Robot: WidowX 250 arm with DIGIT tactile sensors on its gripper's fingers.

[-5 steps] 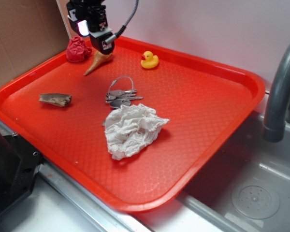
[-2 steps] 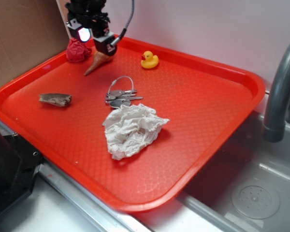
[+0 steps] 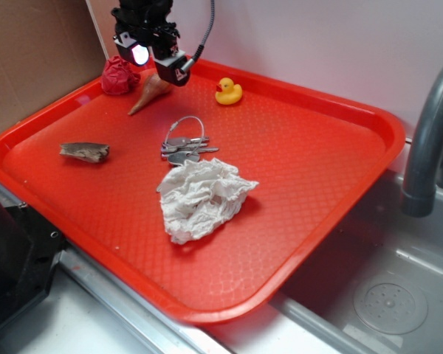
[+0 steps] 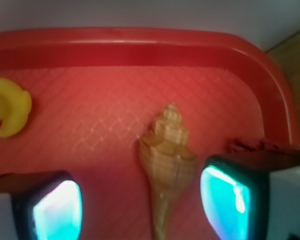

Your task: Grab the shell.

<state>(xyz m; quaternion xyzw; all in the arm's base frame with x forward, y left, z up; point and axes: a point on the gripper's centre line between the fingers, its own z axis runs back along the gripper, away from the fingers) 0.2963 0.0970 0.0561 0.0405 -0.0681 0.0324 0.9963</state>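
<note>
The tool (image 3: 161, 65) hangs over the far left corner of the red tray (image 3: 354, 118), at about 11 o'clock from the tray's centre. It is released: in the wrist view the two fingers (image 4: 230, 197) stand apart, one at each lower corner of the view, each with a glowing cyan pad. Neither finger touches anything.

The shell (image 3: 149, 93) lies flat on the tray floor beneath the tool. In the wrist view the shell (image 4: 166, 167) sits in the gap between the fingers, nearer the right-hand one. Its spiral spire points to 12 o'clock, toward the tray's rim; its long tail runs to 6 o'clock and leaves the view. In the exterior view the tail points to about 7 o'clock.

Other items on the tray, exterior view:
- Red wrinkled ball (image 3: 118, 75): just beside the shell, at its 9 o'clock, near the tray wall.
- Yellow duck (image 3: 228, 91): at the shell's 3 o'clock, apart from it. It also shows at the left edge of the wrist view (image 4: 7, 112).
- Keys (image 3: 183, 146) on a ring: near the tray's centre.
- Crumpled white cloth (image 3: 203, 198): just beside the keys, at their 6 o'clock.
- Grey-brown shard (image 3: 84, 152): near the tray's left side, at 9 o'clock from the keys.

A grey faucet (image 3: 428, 140) rises at the right, over a sink (image 3: 391, 295).
</note>
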